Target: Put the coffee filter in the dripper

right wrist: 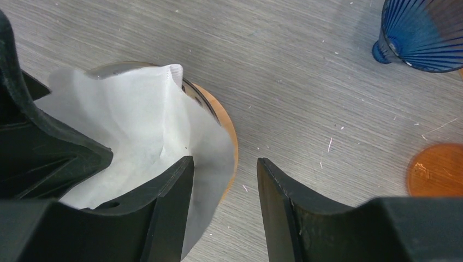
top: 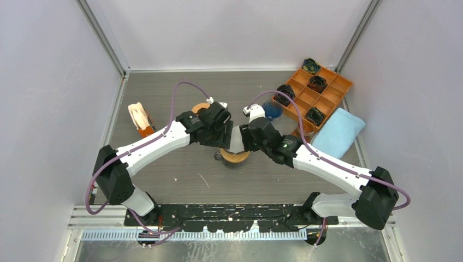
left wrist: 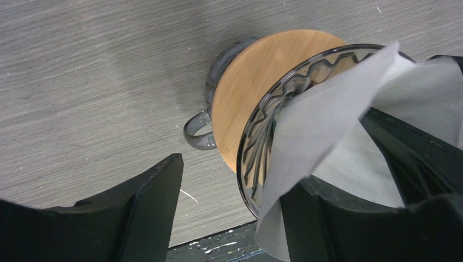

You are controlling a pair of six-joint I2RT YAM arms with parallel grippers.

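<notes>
Overhead, left gripper point(top: 224, 136) and right gripper point(top: 244, 139) lean over the dripper point(top: 235, 157); wrist views show the filter point(right wrist: 136, 120) partly inside, both jaws spread.

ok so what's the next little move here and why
Probably nudge the filter down into the dripper with the right hand. The paper stands crumpled above the rim, one flap hangs outside it, and neither this nor the left hand looks closed on it, so it isn't seated against the ribbed glass.
</notes>
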